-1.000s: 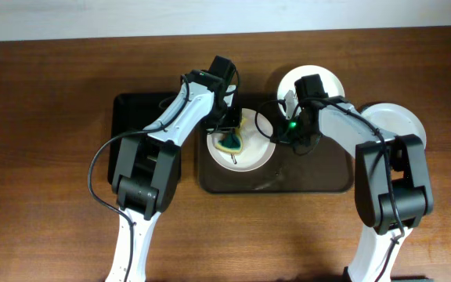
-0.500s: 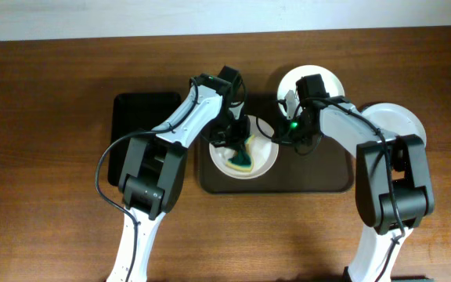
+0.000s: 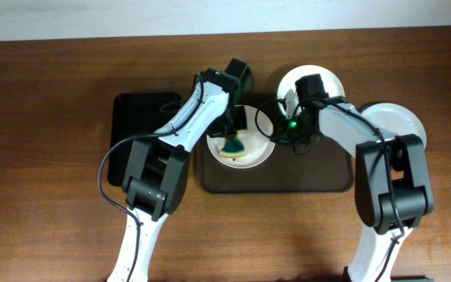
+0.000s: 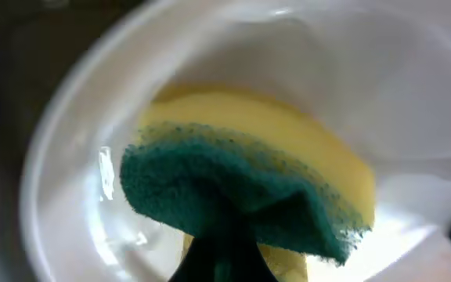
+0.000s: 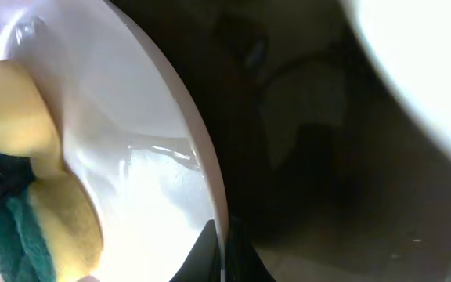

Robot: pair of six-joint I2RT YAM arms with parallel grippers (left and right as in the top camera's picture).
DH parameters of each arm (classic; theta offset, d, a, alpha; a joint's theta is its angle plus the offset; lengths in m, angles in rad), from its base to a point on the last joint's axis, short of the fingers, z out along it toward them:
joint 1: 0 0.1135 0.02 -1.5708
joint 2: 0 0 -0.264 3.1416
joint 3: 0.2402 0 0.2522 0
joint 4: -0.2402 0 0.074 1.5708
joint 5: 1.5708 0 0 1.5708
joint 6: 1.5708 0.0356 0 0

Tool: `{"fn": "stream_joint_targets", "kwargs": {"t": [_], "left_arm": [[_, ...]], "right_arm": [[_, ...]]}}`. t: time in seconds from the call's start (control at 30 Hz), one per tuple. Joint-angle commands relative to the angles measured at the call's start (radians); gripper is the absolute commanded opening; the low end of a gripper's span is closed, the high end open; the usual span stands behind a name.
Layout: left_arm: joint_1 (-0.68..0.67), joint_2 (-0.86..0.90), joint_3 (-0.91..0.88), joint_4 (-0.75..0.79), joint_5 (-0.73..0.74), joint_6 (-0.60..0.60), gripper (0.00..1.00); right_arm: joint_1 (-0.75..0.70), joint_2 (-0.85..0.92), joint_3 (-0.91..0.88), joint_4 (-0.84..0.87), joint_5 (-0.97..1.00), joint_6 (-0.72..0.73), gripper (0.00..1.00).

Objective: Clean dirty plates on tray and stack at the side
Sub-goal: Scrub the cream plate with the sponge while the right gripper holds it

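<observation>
A white plate (image 3: 258, 151) lies on the left half of the dark brown tray (image 3: 319, 176). My left gripper (image 3: 232, 141) is shut on a yellow and green sponge (image 3: 233, 146) and presses it onto this plate; the left wrist view shows the sponge (image 4: 241, 184) pinched and bent over the plate (image 4: 69, 204). My right gripper (image 3: 276, 135) is shut on the plate's right rim (image 5: 210, 196) and holds it. A second white plate (image 3: 327, 80) sits at the tray's far edge. A third white plate (image 3: 402, 121) lies on the table to the right of the tray.
A smaller black tray (image 3: 135, 125) lies left of the brown tray, partly under my left arm. The table is dark wood (image 3: 45, 157). A pale wall edge runs along the top.
My left gripper has swept the sponge across the plate, from its middle towards the right and then back up. The right gripper has stayed on the plate's rim.
</observation>
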Motion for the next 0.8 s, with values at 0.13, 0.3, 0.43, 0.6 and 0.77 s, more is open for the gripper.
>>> {"fn": "stream_joint_targets", "kwargs": {"t": [0.13,0.3,0.43,0.6,0.77], "left_arm": [[0.027,0.039,0.018,-0.07,0.235,0.262,0.0],[0.024,0.039,0.018,0.102,0.035,0.203,0.0],[0.025,0.039,0.018,0.143,-0.303,0.053,0.0],[0.025,0.039,0.018,0.132,-0.173,0.153,0.0],[0.025,0.039,0.018,0.132,0.392,0.512,0.0]], "right_arm": [[0.004,0.013,-0.01,-0.005,-0.021,-0.001,0.04],[0.004,0.013,-0.01,-0.008,-0.024,-0.001,0.04],[0.004,0.013,-0.01,-0.008,-0.024,-0.002,0.04],[0.004,0.013,-0.01,-0.005,-0.024,-0.001,0.04],[0.004,0.013,-0.01,-0.014,-0.055,-0.002,0.04]]}}
